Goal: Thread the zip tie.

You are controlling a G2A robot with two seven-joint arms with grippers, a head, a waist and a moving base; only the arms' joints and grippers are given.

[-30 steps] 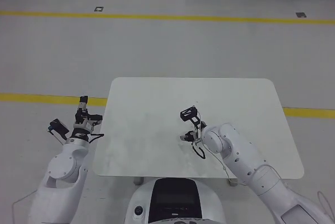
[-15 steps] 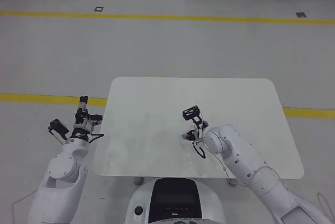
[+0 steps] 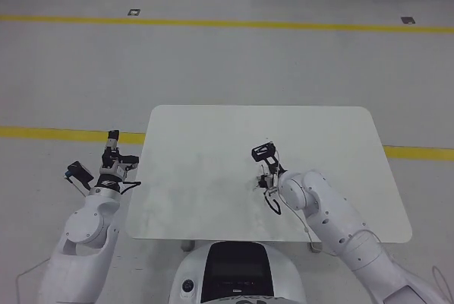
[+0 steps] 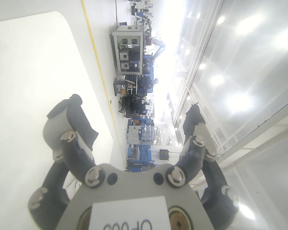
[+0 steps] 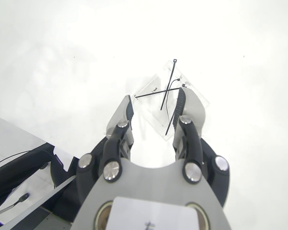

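Four thin black zip ties [image 5: 169, 89] lie crossed over one another on a small clear plastic sheet [image 5: 199, 98] on the white table [image 5: 62, 37]. My right gripper [image 5: 156, 98] hangs open just above them, one fingertip [image 5: 181, 96] over the ties' heads and the other [image 5: 128, 105] at the sheet's opposite edge. From above, this gripper [image 3: 263, 181] sits over the table's middle right and hides the ties. My left gripper [image 3: 113, 146] stands open and empty beyond the table's left edge, its fingers [image 4: 73, 113] spread wide.
The white table [image 3: 212, 137] has rounded corners, with bare surface all around the sheet. Its near edge [image 5: 26, 132] lies close behind my right gripper. A yellow floor line [image 3: 29, 131] runs past the table on both sides.
My right gripper has shifted a little to the right and farther across the table. The left arm has kept still.
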